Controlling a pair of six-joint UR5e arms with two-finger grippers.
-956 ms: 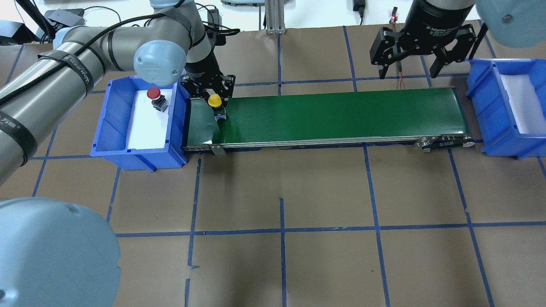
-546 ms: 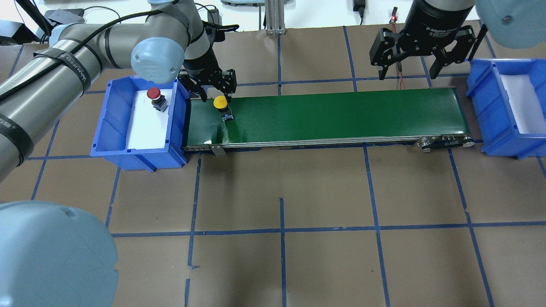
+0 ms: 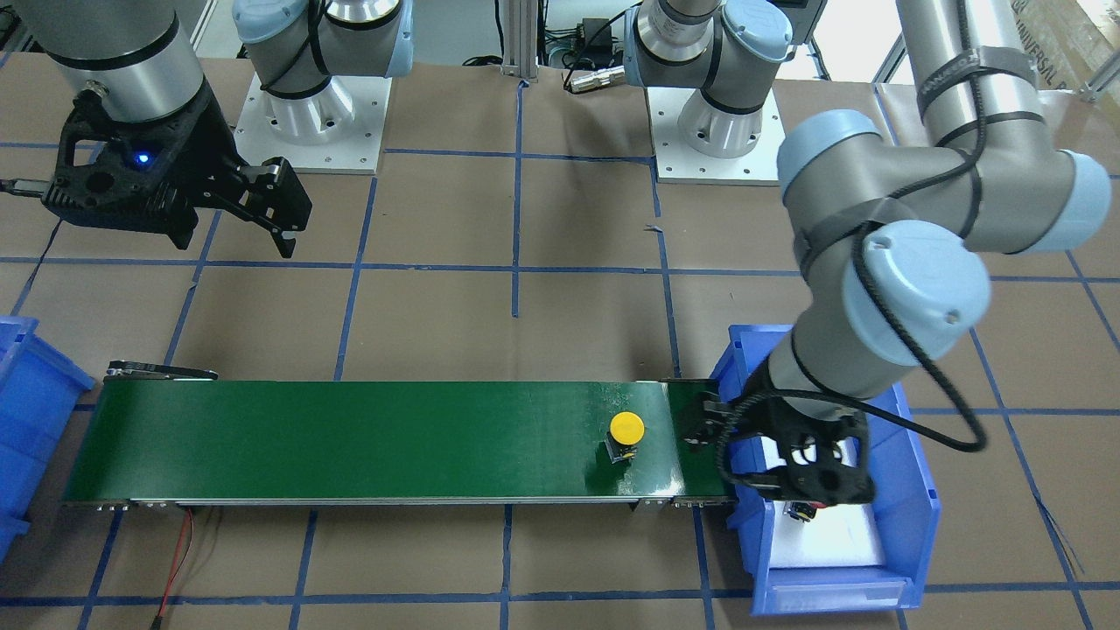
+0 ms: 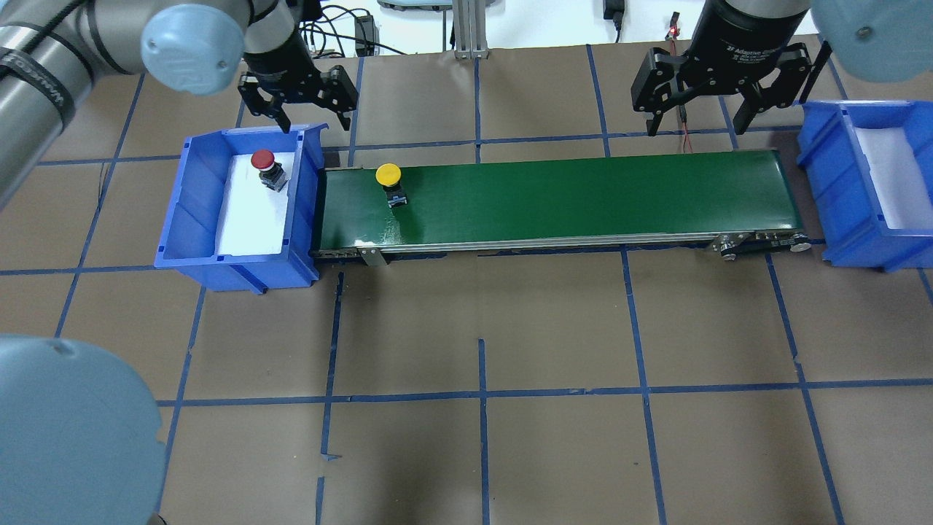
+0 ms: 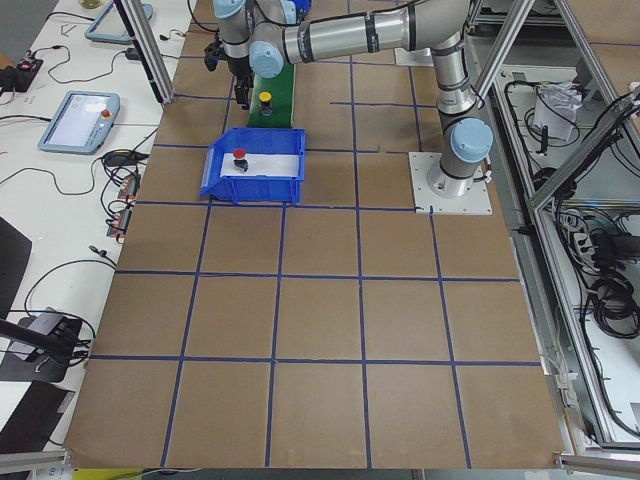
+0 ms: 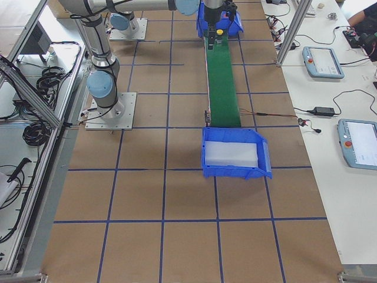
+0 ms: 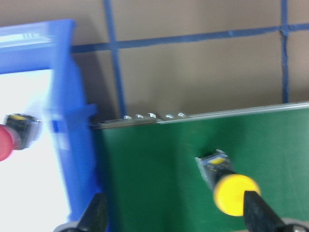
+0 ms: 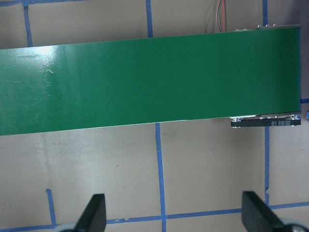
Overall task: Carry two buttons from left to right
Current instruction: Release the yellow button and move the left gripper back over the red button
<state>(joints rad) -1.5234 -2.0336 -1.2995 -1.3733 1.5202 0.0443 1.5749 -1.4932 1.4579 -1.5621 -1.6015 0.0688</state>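
The yellow button (image 4: 388, 175) stands upright near the left end of the green conveyor belt (image 4: 568, 193); it also shows in the front view (image 3: 626, 428) and the left wrist view (image 7: 235, 194). The red button (image 4: 264, 162) stands in the left blue bin (image 4: 189, 211) and shows at the left wrist view's edge (image 7: 6, 140). My left gripper (image 4: 302, 109) is open and empty, raised above the bin's far right corner, apart from both buttons. My right gripper (image 4: 700, 117) is open and empty, above the far side of the belt's right end.
A second blue bin (image 4: 831, 182) with a white liner stands past the belt's right end. The belt's drive end (image 4: 762, 242) and red and black wires (image 4: 685, 135) lie near it. Brown table paper with blue tape lines surrounds everything.
My left gripper has let go of the yellow button, opened, and moved up and back-left toward the bin. The yellow button has shifted slightly right along the belt. The right arm has not moved.
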